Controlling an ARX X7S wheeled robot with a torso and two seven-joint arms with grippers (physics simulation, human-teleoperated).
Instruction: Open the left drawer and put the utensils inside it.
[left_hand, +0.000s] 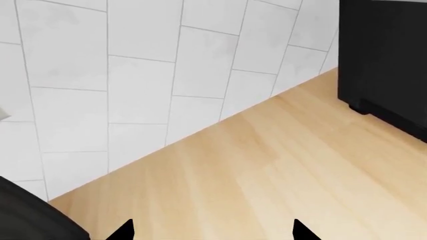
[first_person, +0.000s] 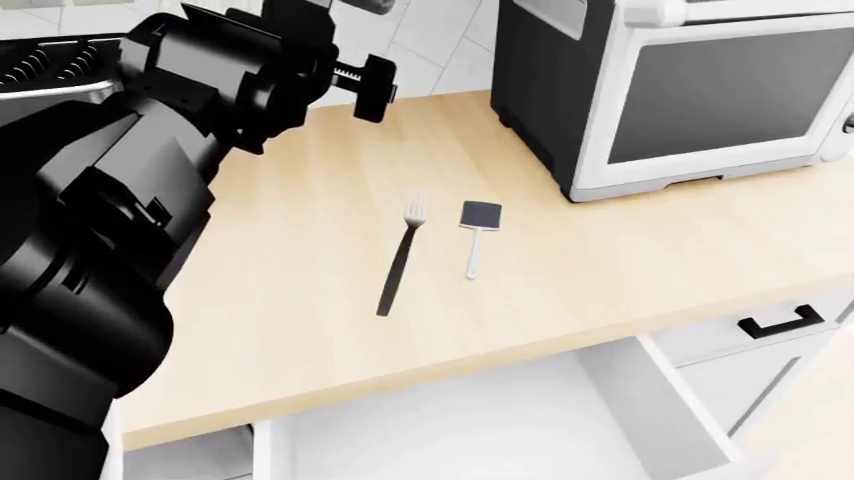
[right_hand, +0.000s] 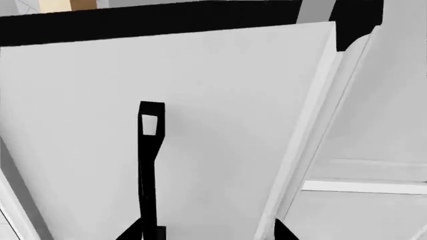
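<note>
The left drawer (first_person: 534, 425) stands pulled out below the counter, its white inside bare. On the counter lie the utensils: a black-handled fork (first_person: 399, 256) and, just to its right, a small spatula (first_person: 477, 233) with a dark square head. My left gripper (first_person: 371, 90) hangs open above the back of the counter, well behind the fork; its tips (left_hand: 212, 234) have only wood between them. My right gripper (right_hand: 208, 234) is open in front of the white drawer front (right_hand: 220, 100), and the black handle (right_hand: 148, 165) runs past one fingertip, ungripped. The head view does not show it.
A large oven (first_person: 681, 90) with a white door stands at the back right of the counter (first_person: 307, 330); its black side (left_hand: 383, 60) is near my left gripper. A tiled wall (left_hand: 133, 75) is behind. A second, shut drawer (first_person: 781, 322) is at the right.
</note>
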